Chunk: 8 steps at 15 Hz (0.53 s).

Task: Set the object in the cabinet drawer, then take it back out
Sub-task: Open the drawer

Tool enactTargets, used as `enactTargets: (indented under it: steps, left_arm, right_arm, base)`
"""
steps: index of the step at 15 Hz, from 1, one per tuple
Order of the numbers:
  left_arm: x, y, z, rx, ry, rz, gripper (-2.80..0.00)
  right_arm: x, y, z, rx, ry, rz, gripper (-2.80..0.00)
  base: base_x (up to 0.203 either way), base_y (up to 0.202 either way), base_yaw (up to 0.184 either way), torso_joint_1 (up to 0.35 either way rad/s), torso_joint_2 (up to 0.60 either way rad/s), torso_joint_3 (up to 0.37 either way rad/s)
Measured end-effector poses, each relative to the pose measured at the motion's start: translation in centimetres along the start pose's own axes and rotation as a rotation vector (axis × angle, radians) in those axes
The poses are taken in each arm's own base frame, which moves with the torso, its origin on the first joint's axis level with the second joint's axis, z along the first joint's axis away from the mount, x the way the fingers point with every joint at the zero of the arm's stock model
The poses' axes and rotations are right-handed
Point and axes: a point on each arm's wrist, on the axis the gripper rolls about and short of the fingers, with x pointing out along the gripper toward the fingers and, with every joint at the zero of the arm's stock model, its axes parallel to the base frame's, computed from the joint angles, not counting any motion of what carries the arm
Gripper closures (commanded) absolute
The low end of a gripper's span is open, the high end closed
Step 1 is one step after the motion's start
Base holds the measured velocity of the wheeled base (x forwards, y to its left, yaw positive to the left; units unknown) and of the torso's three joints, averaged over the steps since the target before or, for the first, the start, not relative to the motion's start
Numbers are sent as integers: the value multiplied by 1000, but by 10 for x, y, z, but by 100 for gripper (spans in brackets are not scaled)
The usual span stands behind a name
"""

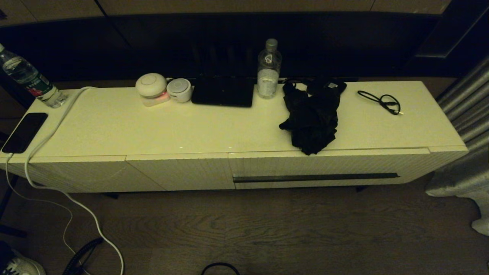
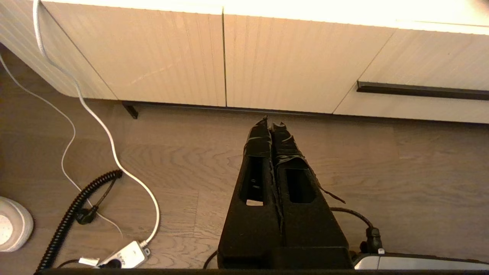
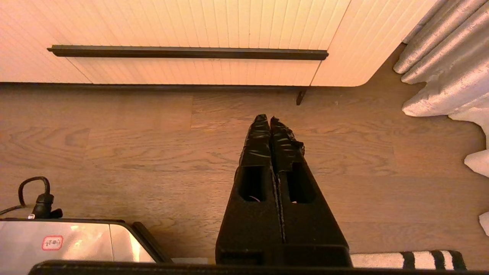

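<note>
The black fabric garment (image 1: 314, 116) lies bundled on the cabinet top, its lower end hanging slightly over the front edge above the drawer. The cream ribbed cabinet drawer (image 1: 328, 168) is closed, with its long dark handle slot (image 1: 316, 177) below; the drawer also shows in the right wrist view (image 3: 191, 65) and at the edge of the left wrist view (image 2: 424, 91). My left gripper (image 2: 272, 124) is shut and empty, over the wooden floor in front of the cabinet. My right gripper (image 3: 267, 119) is shut and empty too, over the floor before the drawer. Neither arm appears in the head view.
On the cabinet top stand a water bottle (image 1: 269, 68), a flat black box (image 1: 223, 91), two round white devices (image 1: 151, 86), a looped black cable (image 1: 382, 101), a second bottle (image 1: 28, 78) and a phone (image 1: 25, 131). A white cord (image 1: 49, 133) trails to the floor. A curtain (image 1: 466, 126) hangs right.
</note>
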Motion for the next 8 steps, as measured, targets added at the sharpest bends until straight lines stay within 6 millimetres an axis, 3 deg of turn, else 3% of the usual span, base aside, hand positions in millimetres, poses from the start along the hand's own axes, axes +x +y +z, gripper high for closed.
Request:
enactTargets:
  steps: [8]
  left_arm:
    - [0, 0, 0, 0, 0, -1, 0]
  right_arm:
    - [0, 0, 0, -4, -1, -4, 0]
  base:
    - [0, 0, 0, 0, 0, 0]
